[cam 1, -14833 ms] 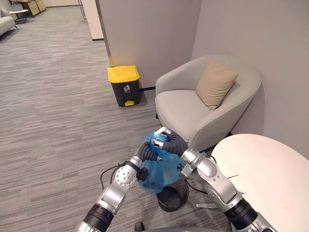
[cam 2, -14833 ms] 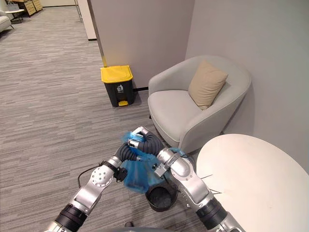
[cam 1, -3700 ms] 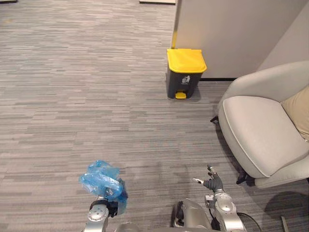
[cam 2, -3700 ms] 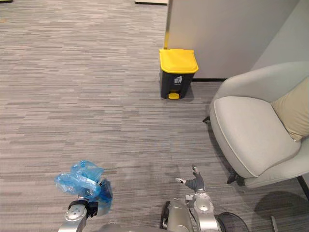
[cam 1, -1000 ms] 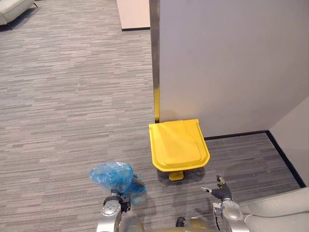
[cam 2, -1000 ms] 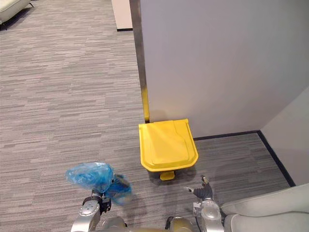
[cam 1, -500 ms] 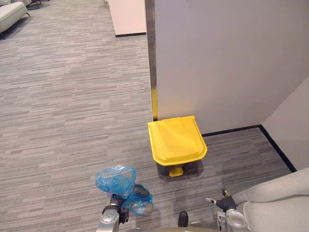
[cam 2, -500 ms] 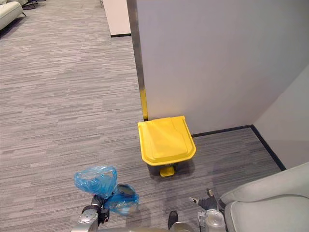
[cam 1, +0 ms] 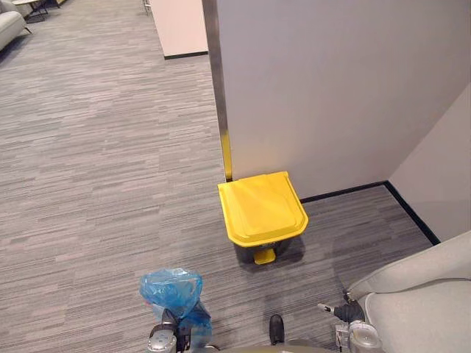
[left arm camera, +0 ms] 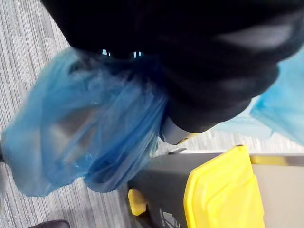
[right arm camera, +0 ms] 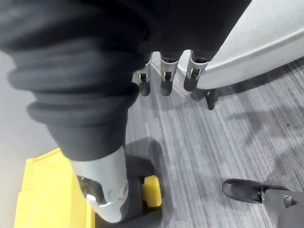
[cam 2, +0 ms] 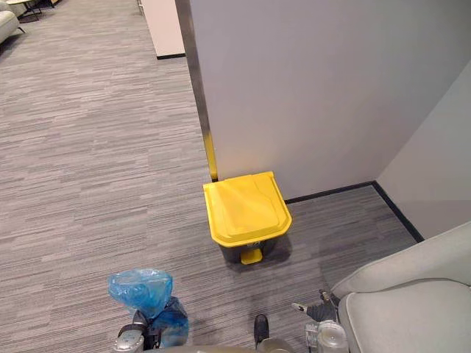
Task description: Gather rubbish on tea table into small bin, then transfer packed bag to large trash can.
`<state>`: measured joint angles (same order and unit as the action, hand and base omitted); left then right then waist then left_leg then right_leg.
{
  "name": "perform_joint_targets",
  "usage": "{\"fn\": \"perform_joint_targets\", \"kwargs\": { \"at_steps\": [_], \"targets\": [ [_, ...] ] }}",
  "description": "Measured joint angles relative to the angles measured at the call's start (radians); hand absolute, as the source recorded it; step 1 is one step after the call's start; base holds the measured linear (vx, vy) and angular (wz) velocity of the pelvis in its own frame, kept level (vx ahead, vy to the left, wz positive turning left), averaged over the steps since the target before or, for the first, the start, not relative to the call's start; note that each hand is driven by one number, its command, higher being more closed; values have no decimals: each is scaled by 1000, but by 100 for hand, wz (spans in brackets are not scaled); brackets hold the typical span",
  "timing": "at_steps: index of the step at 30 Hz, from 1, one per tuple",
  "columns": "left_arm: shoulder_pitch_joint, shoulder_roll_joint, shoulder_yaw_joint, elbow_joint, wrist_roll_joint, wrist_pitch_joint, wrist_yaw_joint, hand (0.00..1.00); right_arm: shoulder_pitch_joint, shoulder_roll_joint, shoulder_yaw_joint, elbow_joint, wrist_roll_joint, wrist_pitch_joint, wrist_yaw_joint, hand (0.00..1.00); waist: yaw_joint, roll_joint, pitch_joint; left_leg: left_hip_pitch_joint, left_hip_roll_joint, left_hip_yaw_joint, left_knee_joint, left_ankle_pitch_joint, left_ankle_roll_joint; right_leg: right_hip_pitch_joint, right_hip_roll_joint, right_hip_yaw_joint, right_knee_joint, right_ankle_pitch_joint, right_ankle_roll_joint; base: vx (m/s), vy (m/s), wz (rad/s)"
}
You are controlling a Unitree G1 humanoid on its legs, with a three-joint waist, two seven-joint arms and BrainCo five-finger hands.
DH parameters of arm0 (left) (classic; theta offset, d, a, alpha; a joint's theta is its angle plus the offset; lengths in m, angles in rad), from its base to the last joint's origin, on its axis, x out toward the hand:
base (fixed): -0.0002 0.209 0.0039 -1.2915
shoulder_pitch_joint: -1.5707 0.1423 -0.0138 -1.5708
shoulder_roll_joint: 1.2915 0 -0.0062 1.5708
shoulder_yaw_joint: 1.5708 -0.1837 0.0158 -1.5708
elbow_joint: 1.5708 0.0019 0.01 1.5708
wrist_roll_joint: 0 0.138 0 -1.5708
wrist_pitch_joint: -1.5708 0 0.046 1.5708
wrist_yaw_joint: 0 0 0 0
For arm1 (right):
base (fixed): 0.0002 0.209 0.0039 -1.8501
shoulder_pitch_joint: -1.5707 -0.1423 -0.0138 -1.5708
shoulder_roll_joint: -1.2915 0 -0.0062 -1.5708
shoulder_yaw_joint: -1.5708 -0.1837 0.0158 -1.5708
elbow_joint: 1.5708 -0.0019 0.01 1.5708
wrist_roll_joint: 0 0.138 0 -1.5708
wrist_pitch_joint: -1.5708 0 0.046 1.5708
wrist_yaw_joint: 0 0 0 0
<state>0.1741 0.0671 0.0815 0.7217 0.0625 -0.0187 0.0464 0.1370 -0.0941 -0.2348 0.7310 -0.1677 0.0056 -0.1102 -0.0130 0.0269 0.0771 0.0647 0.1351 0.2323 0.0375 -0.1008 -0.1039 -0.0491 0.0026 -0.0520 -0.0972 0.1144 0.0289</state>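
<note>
A knotted blue plastic bag bulges above my left hand at the lower left, and its gathered neck sits in that hand's curled fingers. The left wrist view shows the bag bunched against the dark cover of the hand. The large dark trash can with its shut yellow lid stands on the floor against the wall, ahead and to the right of the bag. Its yellow pedal faces me. My right hand hangs low on the right with fingers straight and nothing in it.
A light grey armchair fills the lower right corner, close beside my right hand. A grey wall with a metal corner strip rises right behind the can. Grey carpet stretches away to the left.
The whole view has shifted as the camera moved; the can sits slightly higher and further left. The bag stays in my left hand, lower in view. The right hand has opened and moved lower.
</note>
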Motion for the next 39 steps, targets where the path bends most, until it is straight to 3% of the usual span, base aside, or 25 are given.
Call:
{"fn": "perform_joint_targets", "kwargs": {
  "at_steps": [7, 10, 12, 14, 16, 17, 18, 20, 22, 23, 24, 25, 28, 30, 32, 35, 37, 39],
  "targets": [
    [-21, 31, 9, -1, 0, 0, 1, 100, -52, -17, 6, 2, 0, 0, 0, 0, 4, 0, 0, 10, -5, 25, 12, -20, 15, -24, 11, 52, 29, 10, -8, 125, 43, -17],
    [-29, 35, 9, -5, -1, -1, 1, 100, -69, -18, 9, 2, 0, 0, 0, 0, 4, 6, 4, 10, -9, 30, 56, -53, 31, -38, 3, 59, 95, -38, 0, 36, 74, -11],
    [-27, 37, 9, -10, -1, -2, 3, 100, -73, -20, 9, 2, 0, 0, 0, 0, 11, 6, 6, -3, -9, 45, 96, -90, 35, -101, -1, 73, 221, -103, 8, -37, 77, -20],
    [-24, 41, 11, -38, -4, -2, 9, 100, -81, -17, 10, -7, 1, 1, -1, 0, 31, -20, 40, -4, -13, 59, 176, -174, 57, -198, -32, 78, 472, -204, 36, -86, 53, -28],
    [-19, 41, 10, -50, -5, -2, 17, 100, -78, -14, 7, -23, 1, 2, -4, 0, 24, -23, 74, 11, -12, 43, 231, -210, 71, -293, -53, 46, 702, -205, 50, -62, 26, 6],
    [-21, 44, 9, -51, -5, 0, 22, 100, -61, -8, 7, -39, 1, 4, -4, 0, 20, -19, 88, 17, -11, 42, 260, -231, 72, -345, -58, 21, 761, -248, 44, 34, 14, 9],
    [-36, 46, 9, -53, -11, 1, 27, 100, -59, 0, 7, -62, 1, 5, -5, 0, 27, -30, 110, 29, -2, 42, 304, -265, 70, -384, -58, 8, 726, -258, 41, 68, -14, 3],
    [-58, 72, 7, -54, -12, 1, 27, 100, -62, 11, 8, -94, 5, 4, -8, 0, 29, -45, 130, 40, 6, 34, 348, -306, 58, -423, -57, -22, 598, -229, 42, 108, -70, 8],
    [-97, 80, 4, -55, -12, 0, 28, 100, -62, 6, 7, -124, 10, 5, -23, 0, 25, -62, 155, 53, 4, 8, 418, -370, 34, -412, -69, -54, 385, -184, 72, 206, -164, 46],
    [-109, 74, 4, -54, -12, 1, 29, 100, -64, -1, 6, -130, 10, 5, -23, 0, 25, -69, 159, 65, 7, -4, 445, -393, 19, -399, -73, -52, 380, -130, 58, 345, -157, 50],
    [-126, 57, -7, -55, -12, 0, 31, 100, -76, -20, 1, -131, 10, 6, -24, 0, 28, -26, 180, 77, 31, -16, 466, -414, 11, -398, -60, -65, 424, -114, 70, 383, -124, 34],
    [-150, 51, -26, -67, -12, -3, 28, 100, -95, -23, -3, -163, 10, 9, -23, 0, 31, -6, 196, 72, 37, -29, 456, -405, 22, -429, -54, -52, 491, -137, 84, 367, -111, 31],
    [-175, 52, -38, -80, -12, -3, 25, 100, -73, -1, -7, -259, 11, 11, -21, 0, 28, -11, 198, 80, 39, -76, 451, -410, 22, -513, -38, 19, 719, -260, 88, 241, -150, 54],
    [-179, 46, -53, -116, -11, -4, 22, 100, -27, 10, -47, -290, 21, 10, -21, 0, 24, -15, 195, 101, 41, -156, 440, -466, -15, -546, -42, 28, 874, -339, 41, 302, -243, 93],
    [-178, 27, -53, -119, -11, -3, 21, 100, -16, 11, -70, -269, 23, 31, -20, 0, 24, 2, 187, 101, 77, -199, 441, -469, -34, -554, -56, -32, 953, -423, 29, 342, -226, 68],
    [-180, 7, -60, -122, -11, -3, 21, 100, -24, 17, -70, -265, 23, 43, -19, 0, 16, 9, 171, 71, 142, -205, 457, -420, -54, -552, -46, -97, 973, -467, -7, 319, -233, 42],
    [-186, 5, -74, -122, -11, -2, 21, 100, -47, 18, -70, -265, 23, 42, -18, 0, 8, 9, 167, 74, 158, -208, 412, -387, -65, -552, -40, -116, 961, -469, -13, 242, -210, 24],
    [-201, 1, -74, -125, -12, -2, 22, 100, -78, 20, -68, -264, 41, 38, -18, 0, -3, 9, 164, 86, 169, -207, 319, -338, -103, -554, -39, -137, 932, -462, -25, 119, -156, 21]
  ]
}}
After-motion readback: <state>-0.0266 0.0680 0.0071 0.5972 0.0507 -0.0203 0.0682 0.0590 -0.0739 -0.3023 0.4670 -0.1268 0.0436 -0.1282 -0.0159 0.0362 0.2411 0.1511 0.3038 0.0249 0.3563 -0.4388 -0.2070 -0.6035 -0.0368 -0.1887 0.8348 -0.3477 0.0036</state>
